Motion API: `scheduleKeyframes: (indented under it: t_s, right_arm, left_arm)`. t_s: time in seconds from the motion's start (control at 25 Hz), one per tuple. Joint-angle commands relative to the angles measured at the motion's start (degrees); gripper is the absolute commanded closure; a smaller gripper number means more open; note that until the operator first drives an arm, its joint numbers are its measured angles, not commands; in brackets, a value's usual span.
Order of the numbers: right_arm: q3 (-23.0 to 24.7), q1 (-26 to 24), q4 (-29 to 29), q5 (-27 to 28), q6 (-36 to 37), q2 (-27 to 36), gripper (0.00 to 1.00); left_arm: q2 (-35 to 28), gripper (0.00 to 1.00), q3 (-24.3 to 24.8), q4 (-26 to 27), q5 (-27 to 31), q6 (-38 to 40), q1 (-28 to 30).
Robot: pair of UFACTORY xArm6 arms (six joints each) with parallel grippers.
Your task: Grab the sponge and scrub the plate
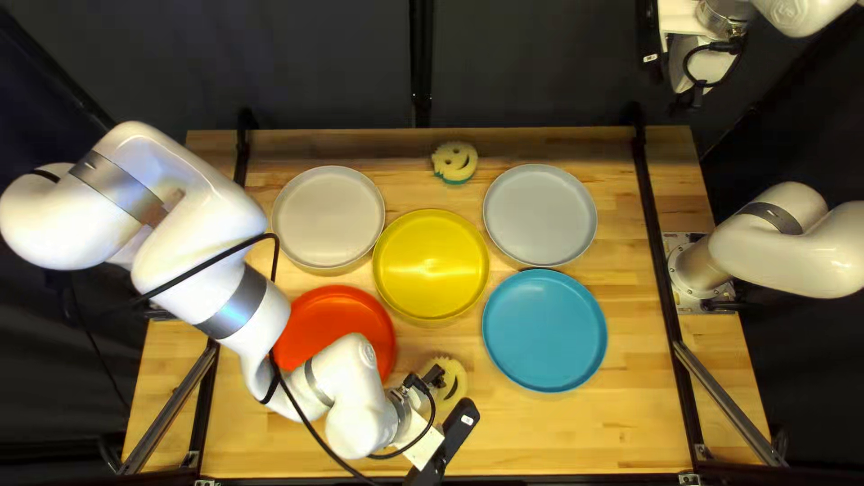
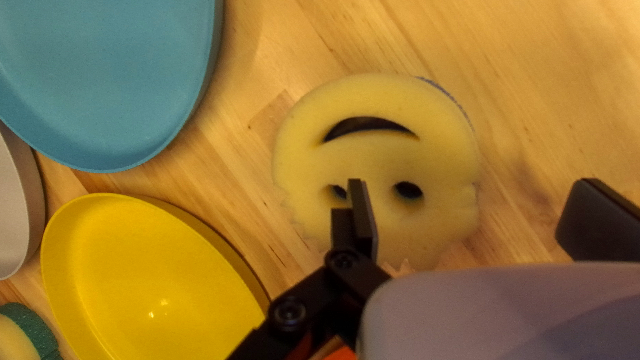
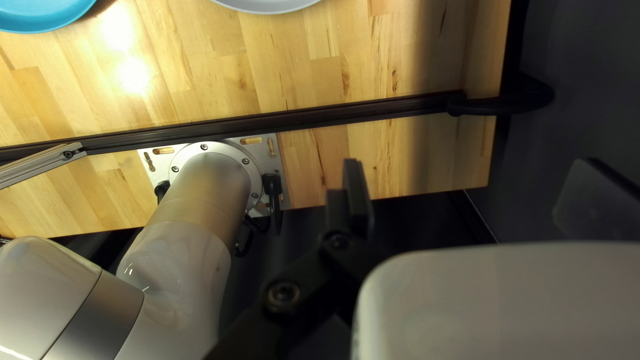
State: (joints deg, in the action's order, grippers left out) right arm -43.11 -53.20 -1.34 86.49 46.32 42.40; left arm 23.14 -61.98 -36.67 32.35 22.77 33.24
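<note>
I have my left end effector (image 1: 450,443) opened wide, one finger over one of the two smiley-face sponges (image 2: 380,160) on the counter (image 1: 630,396). The second sponge (image 1: 447,164) is farther from it, between two pale plates (image 1: 328,216); one red plate (image 1: 328,315), one yellow plate (image 1: 432,265) and one blue plate (image 1: 544,328) are nearer. My right end effector (image 1: 650,40) is wide too, well apart.
</note>
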Motion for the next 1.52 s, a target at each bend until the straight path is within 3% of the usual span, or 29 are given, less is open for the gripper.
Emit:
scheduleKeyframes:
  t_s: [0.04,0.8,0.84,0.88,0.92,1.52]
  right_arm:
    - [0.00,0.00,0.00,0.00,0.00,0.00,0.00]
    - [0.00,0.00,0.00,0.00,0.00,0.00,0.00]
    - [0.00,0.00,0.00,0.00,0.00,0.00,0.00]
    - [0.00,0.00,0.00,0.00,0.00,0.00,0.00]
    - [0.00,0.00,0.00,0.00,0.00,0.00,0.00]
    - [0.00,0.00,0.00,0.00,0.00,0.00,0.00]
  left_arm:
    - [-0.48,1.00,0.97,-1.04,-1.37,1.02,-0.25]
    - [-0.48,1.00,0.97,-1.04,-1.37,1.02,-0.25]
    - [-0.48,0.88,0.97,-1.04,-1.37,1.02,-0.25]
    - [-0.48,0.09,0.97,-1.04,-1.37,1.02,-0.25]
    - [-0.48,0.00,0.97,-1.04,-1.37,1.02,-0.25]
    - [-0.96,0.00,1.13,-2.16,-0.77,2.40,-0.11]
